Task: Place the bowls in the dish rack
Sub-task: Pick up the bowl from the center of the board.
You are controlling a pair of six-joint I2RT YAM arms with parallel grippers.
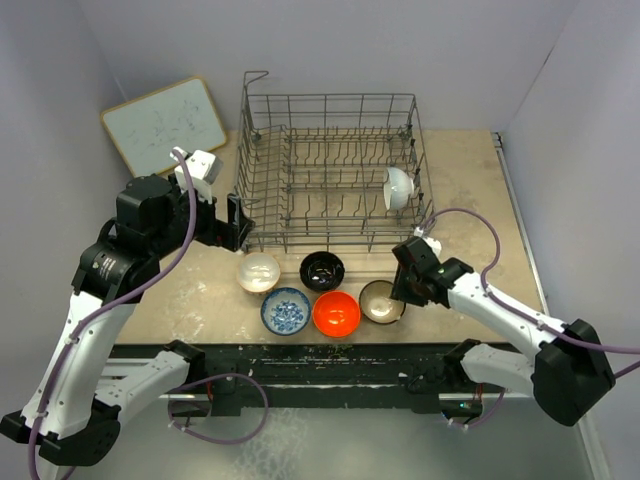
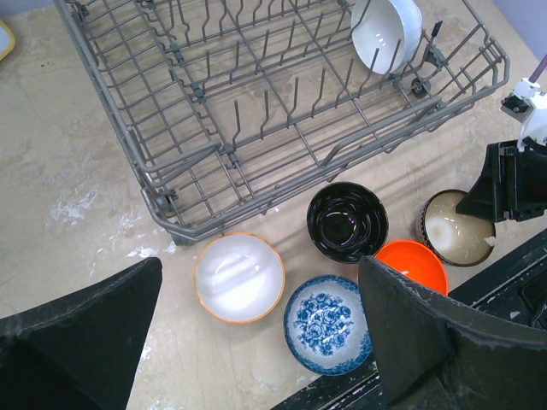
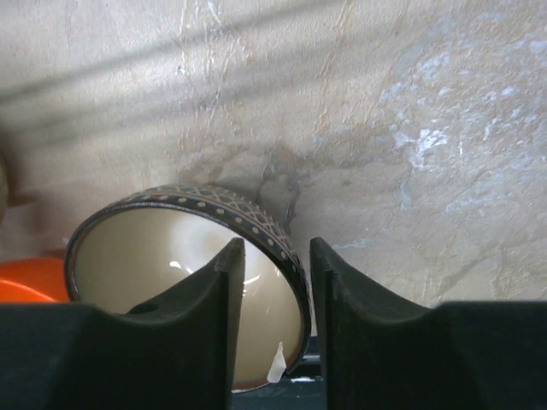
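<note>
Grip unfinished: right hand (image 3: 278, 256) straddles wall of brown-rimmed bowl (image 3: 154, 248) just before dish rack (image 1: 330, 98), jaws not yet clamped; close squarely, then lift level.

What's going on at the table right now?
The right gripper straddles the rim of the brown-rimmed bowl, one finger inside and one outside, not yet clamped. The left gripper hangs open and empty by the dish rack's near left corner. The white bowl stands on edge inside, at the right. The cream bowl, black bowl, blue-and-white bowl and orange-red bowl wait on the table.
</note>
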